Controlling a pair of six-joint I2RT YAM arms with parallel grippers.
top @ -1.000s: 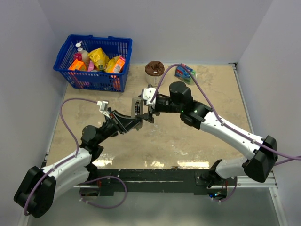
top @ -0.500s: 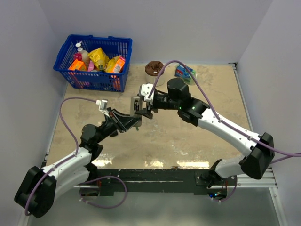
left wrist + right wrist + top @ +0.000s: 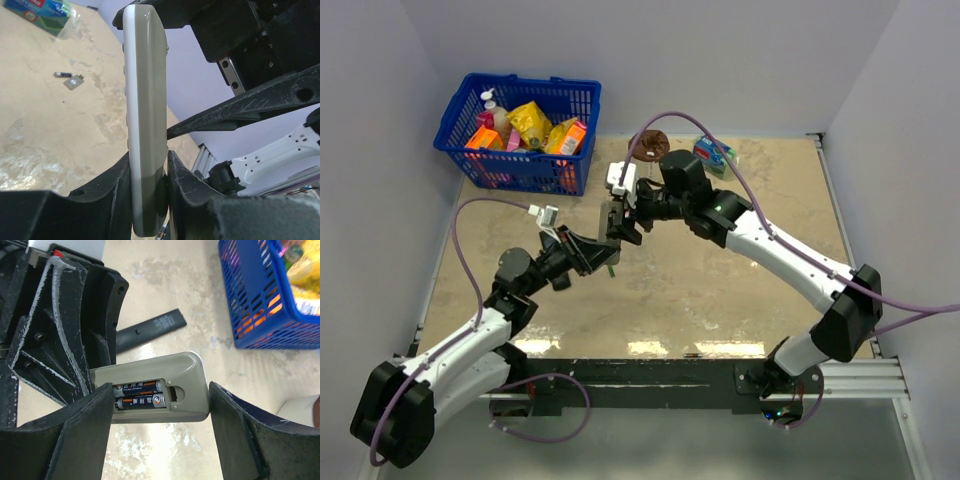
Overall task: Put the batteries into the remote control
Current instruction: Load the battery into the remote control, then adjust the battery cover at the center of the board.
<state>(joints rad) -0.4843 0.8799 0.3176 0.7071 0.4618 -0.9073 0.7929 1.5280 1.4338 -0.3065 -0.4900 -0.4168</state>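
— Two batteries [image 3: 140, 394] are in the remote [image 3: 185, 377], yes?
— Yes, side by side in the open bay on its grey back, lying along the remote's long axis.
— Who holds it?
— The left fingers [image 3: 177, 175] pinch one end, pressing on its two broad faces, up off the counter [image 3: 45, 130]. The long axis runs crosswise to those fingers, and the free end points away from them.
— Which way does it face?
— From the left wrist it is edge-on, with button bumps along one edge. The back with the bay is turned to the right wrist camera.
— And the right fingers [image 3: 90, 420]?
— Spread wide, one to each side of the free end. One hides part of the bay; the other stands just past the rounded end. Whether either touches the remote, I cannot tell.
— Anything beyond the fingers?
— Beyond the left ones a spare battery [image 3: 61, 74] lies on the counter, just beside a small grey piece [image 3: 74, 83], with a green packet [image 3: 42, 12] farther off. Beyond the right ones are a black remote [image 3: 150, 329], flat on the counter, and a blue basket [image 3: 270, 342].
— What changed in the last second?
— Seen from above, the right arm has swung farther toward the basket, its fingers moving only a little. The left arm's elbow has drawn in. The remote has shifted a little with them, still in the left pinch.
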